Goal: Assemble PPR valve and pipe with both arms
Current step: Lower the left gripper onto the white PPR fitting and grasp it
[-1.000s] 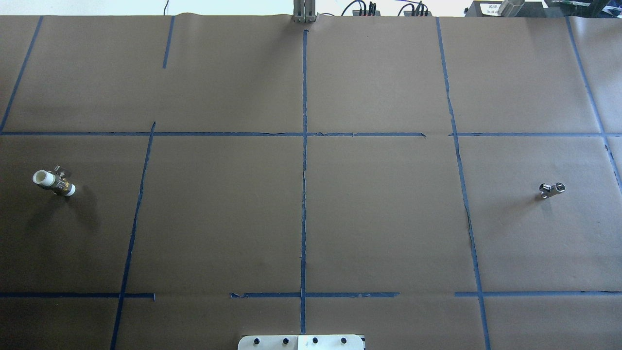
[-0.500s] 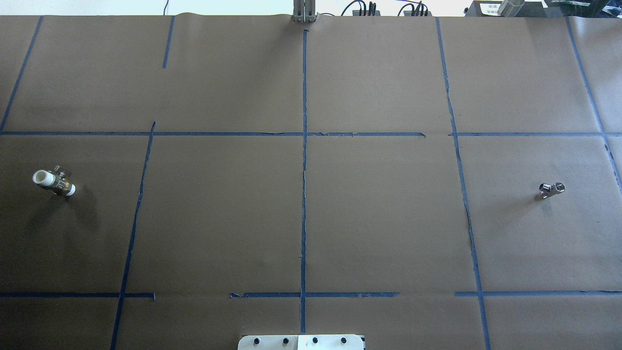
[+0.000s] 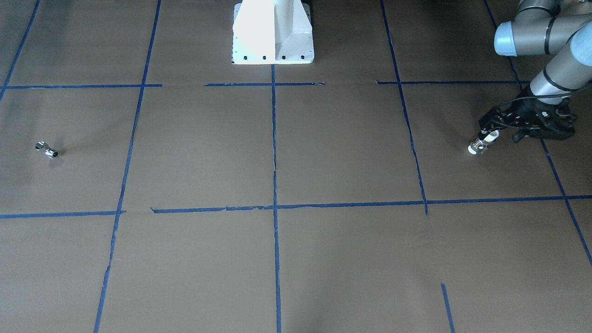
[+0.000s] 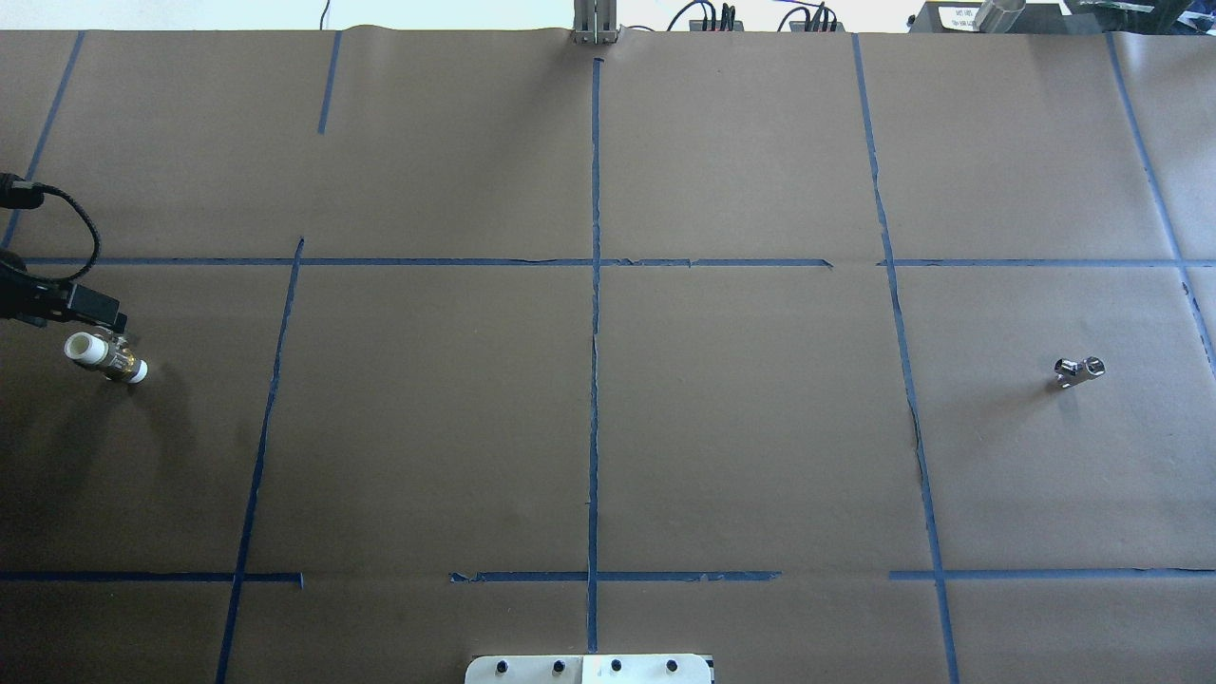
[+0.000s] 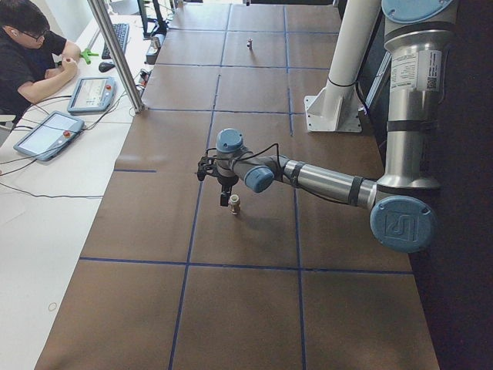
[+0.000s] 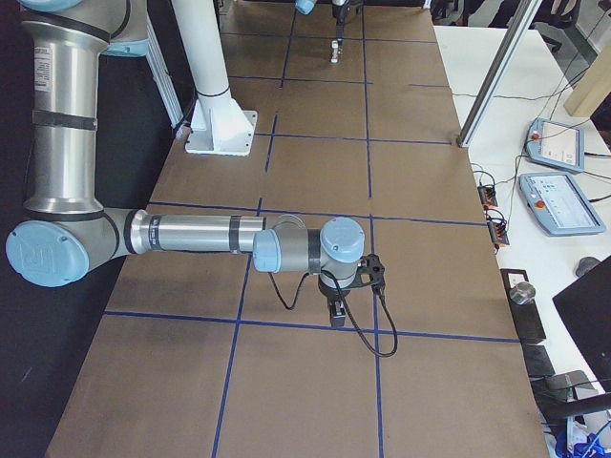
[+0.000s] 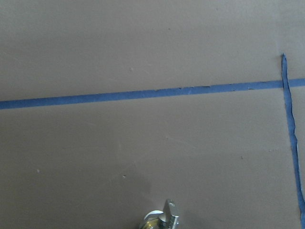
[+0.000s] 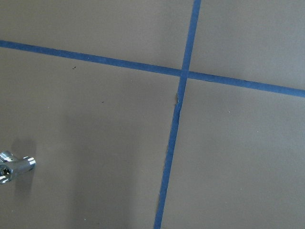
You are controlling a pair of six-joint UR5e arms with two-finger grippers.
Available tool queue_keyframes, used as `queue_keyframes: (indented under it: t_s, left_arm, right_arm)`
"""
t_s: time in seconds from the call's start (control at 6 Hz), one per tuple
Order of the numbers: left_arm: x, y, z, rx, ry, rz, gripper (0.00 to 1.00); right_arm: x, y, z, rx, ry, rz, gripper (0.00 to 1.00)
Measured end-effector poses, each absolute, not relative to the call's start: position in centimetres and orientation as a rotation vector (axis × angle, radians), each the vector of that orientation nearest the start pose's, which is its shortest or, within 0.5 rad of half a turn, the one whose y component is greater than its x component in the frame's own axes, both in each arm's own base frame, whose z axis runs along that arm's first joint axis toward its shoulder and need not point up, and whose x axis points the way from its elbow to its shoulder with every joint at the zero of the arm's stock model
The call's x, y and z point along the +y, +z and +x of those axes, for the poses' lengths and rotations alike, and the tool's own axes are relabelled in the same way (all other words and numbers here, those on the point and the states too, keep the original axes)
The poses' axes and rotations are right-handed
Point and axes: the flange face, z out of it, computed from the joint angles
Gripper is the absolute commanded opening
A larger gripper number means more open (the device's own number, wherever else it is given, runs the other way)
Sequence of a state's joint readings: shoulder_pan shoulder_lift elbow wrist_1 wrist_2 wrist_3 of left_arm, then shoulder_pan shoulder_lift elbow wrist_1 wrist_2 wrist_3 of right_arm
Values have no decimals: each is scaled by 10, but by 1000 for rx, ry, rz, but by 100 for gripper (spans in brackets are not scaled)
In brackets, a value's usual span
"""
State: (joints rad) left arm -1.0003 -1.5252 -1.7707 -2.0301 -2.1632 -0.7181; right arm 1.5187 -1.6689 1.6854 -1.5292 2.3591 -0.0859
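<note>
My left claw (image 3: 490, 130) hovers just over the stubby white-ended, brass-middled PPR valve (image 4: 104, 357) at the far left of the brown worktop (image 4: 760, 427) in the overhead view. It is spread wide open. I should straddle the metal middle squarely, clear of the lever. The tiny shiny chrome pipe (image 4: 1080, 369) lies far right, with my right claw (image 6: 336, 310) near it, state unclear.

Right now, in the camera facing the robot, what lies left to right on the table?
A tiny shiny dumbbell-shaped metal pipe → white pedestal base → stubby white-ended valve with brass middle.
</note>
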Motion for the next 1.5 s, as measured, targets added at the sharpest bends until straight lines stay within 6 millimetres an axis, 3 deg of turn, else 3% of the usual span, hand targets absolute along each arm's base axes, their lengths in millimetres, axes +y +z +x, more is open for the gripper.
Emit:
queue_keyframes:
  t_s: [0.33, 0.67, 0.83, 1.17, 1.5]
  left_arm:
    - [-453, 550, 218, 793, 58, 108, 100]
    - [-449, 561, 226, 783, 71, 86, 13]
    - [-449, 562, 228, 783, 72, 83, 2]
    - [-449, 555, 228, 792, 78, 90, 0]
    - [-453, 512, 231, 825, 94, 130, 0]
  right_arm:
    - [-457, 644, 39, -788, -153, 67, 100]
    - [-457, 645, 38, -788, -153, 64, 100]
    - [-457, 645, 38, -788, -153, 64, 100]
    - [-457, 645, 38, -788, -154, 65, 100]
    - [-457, 644, 38, -789, -155, 67, 100]
